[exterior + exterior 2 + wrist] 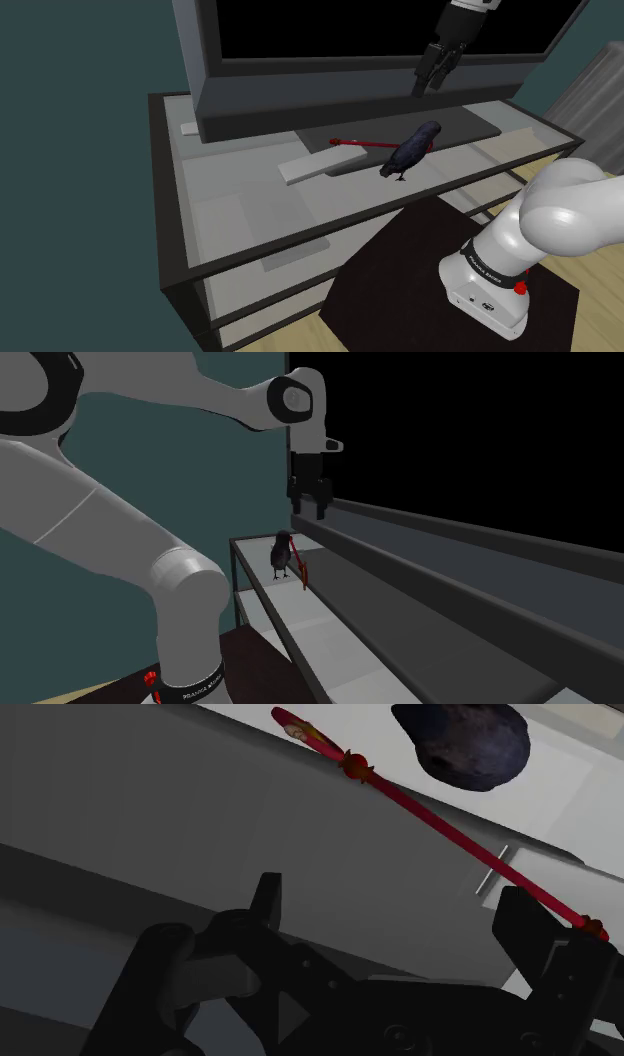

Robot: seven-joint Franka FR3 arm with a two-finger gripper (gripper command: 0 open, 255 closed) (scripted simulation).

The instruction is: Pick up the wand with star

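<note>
Spread gripper [430, 90] above red wand [362, 144]

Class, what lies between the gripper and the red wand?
Nothing: the stretch is bare. The wrist view shows the open gripper facing the wand directly, with the dark bird beside the wand.

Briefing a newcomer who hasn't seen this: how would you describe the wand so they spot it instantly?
Find the big black-screened television on the glass-topped stand. Below its screen lies a thin red rod, one end beside a dark blue bird figure. It alone is long, slim and red; the bird is bulky, the white slab flat.
</note>
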